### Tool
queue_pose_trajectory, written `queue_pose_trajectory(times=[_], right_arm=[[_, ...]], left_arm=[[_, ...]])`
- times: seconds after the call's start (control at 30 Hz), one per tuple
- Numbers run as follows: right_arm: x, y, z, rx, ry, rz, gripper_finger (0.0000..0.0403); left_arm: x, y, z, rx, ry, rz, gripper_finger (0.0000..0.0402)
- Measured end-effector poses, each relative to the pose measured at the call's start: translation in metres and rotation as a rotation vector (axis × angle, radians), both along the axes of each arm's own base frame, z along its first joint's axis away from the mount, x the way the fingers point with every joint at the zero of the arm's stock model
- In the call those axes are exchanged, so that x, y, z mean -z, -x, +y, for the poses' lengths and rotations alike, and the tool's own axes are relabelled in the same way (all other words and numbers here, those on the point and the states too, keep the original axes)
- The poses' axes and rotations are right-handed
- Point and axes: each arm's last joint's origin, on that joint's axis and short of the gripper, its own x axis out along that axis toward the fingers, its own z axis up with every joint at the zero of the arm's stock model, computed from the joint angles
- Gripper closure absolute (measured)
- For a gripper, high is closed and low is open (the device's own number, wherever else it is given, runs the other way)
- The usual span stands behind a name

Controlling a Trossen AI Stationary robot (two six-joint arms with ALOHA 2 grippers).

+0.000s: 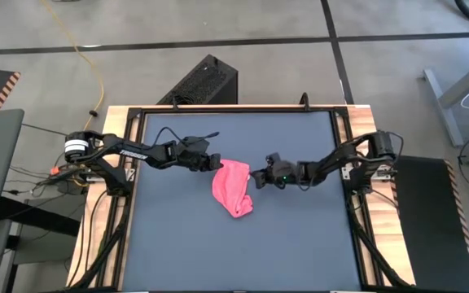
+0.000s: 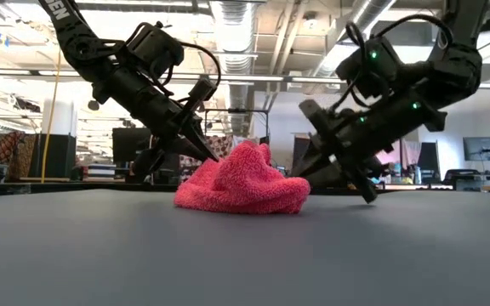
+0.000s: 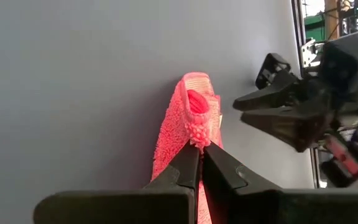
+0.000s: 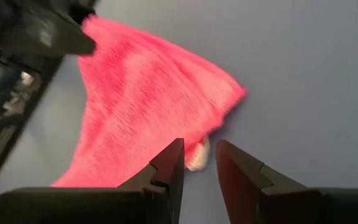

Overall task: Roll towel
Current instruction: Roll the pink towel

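A: High view first, from the left: the left gripper (image 1: 216,165) sits at the towel's (image 1: 233,189) upper left corner, over the grey mat (image 1: 177,236). What's its state?

B: Clenched. In the left wrist view its two fingers (image 3: 185,171) meet tip to tip, pinching the towel's (image 3: 182,134) fuzzy edge. How much cloth is caught I can't tell; the fingers cover it.

A: And the towel itself?

B: Mid-mat, a crumpled pink strip between the two grippers. From the low view it's a humped heap (image 2: 245,183), so its far side is hidden, and the left gripper's tips (image 2: 211,153) vanish behind the hump.

A: Right side?

B: The right gripper (image 1: 256,177) is just beside the towel's right edge. In the right wrist view its fingers (image 4: 166,168) stand apart with a pale bit of the towel showing between them, gripping nothing; the towel (image 4: 148,99) lies just past the tips. Whether a tip brushes the cloth is hard to make out.

A: Low view agrees?

B: Its tip (image 2: 368,194) comes down near the mat, right of the heap.
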Motion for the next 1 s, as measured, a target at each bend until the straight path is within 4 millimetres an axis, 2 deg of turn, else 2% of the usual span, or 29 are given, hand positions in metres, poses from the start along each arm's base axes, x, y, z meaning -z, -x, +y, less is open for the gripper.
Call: queue_pose_trajectory(times=[0.53,1.0], right_arm=[[-0.001,-0.003,-0.011,0.044,0.013,-0.051,0.0282],[-0.001,-0.003,-0.011,0.025,0.048,-0.042,0.0282]], left_arm=[[0.000,0.000,0.000,0.008,0.005,-0.002,0.0401],[0.000,0.000,0.000,0.016,-0.008,0.000,0.0401]])
